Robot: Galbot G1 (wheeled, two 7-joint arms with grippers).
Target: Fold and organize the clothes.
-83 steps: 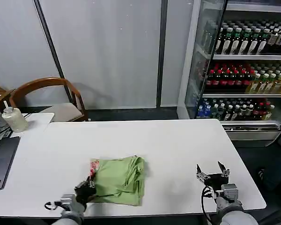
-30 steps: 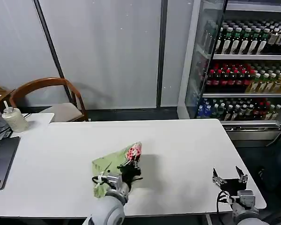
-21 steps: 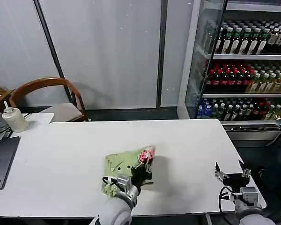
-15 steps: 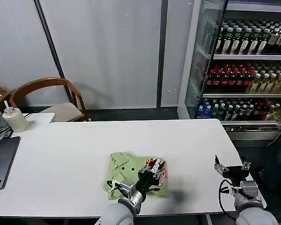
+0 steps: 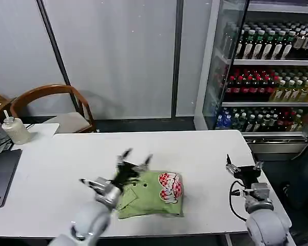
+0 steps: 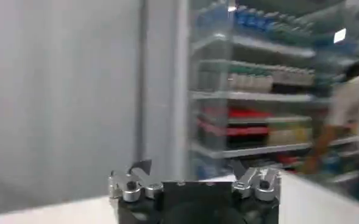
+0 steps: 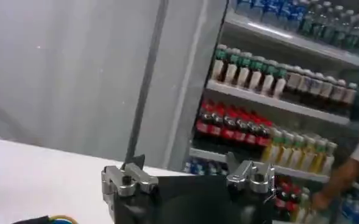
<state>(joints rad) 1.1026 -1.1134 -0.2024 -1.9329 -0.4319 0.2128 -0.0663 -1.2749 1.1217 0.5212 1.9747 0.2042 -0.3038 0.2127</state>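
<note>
The left gripper [image 5: 136, 158] hangs raised above the white table [image 5: 56, 154], its two fingers spread wide and holding nothing, tips pointing away from the robot. Just below and to the right of it lies the lime-green T-shirt [image 5: 146, 197], folded into a compact bundle near the table's front edge. The shirt's red-and-white printed graphic [image 5: 169, 187] faces up on the side of the bundle farther from the left gripper, toward the right arm. The left forearm crosses in front of the bundle's near-left corner.

The right gripper [image 5: 244, 168] is held up over the table's right end, well apart from the shirt, which sits off to its left. Its fingers are likewise parted wide and empty.

From the left wrist, the same open pair of fingers [image 6: 130, 176] frames a grey wall and the shelves of a glass-door drinks cooler [image 6: 258, 91]. From the right wrist, the right gripper [image 7: 188, 173] stands open against rows of bottles [image 7: 277, 79] in that cooler.

Beyond the left gripper, at the far left, a wooden chair [image 5: 51, 107] stands behind the table, and a laptop [image 5: 0, 174] and a pale bottle [image 5: 15, 129] rest on a neighbouring desk.
</note>
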